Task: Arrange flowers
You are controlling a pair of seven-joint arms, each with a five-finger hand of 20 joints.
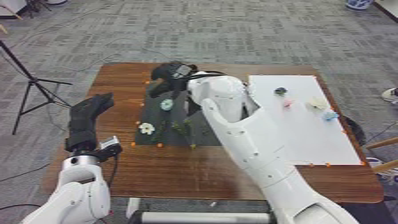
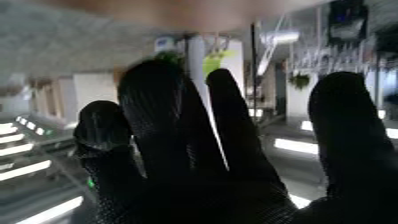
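1. The flowers are in two spots on the brown tabletop (image 1: 147, 172). On the dark mat (image 1: 153, 114) are a pale blue-green flower (image 1: 166, 104), a white flower (image 1: 147, 128) and some green stems (image 1: 182, 127).
2. On the big white sheet (image 1: 298, 137) are a dark flower (image 1: 281, 91), a pink flower (image 1: 288, 103), a cream flower (image 1: 316, 104) and a light blue flower (image 1: 330, 115).
3. The right hand (image 1: 166, 75) is over the far end of the dark mat. Its fingers are straight, not curled round anything. It is not touching a flower.
4. The left hand (image 1: 86, 116) is beside the mat, with its fingers loose.
5. I think the step now is moving the empty right hand above the mat.
6. Next, the right hand should probably go to the white sheet and gently pinch one flower. The flowers look small, so they could slip or get squashed.
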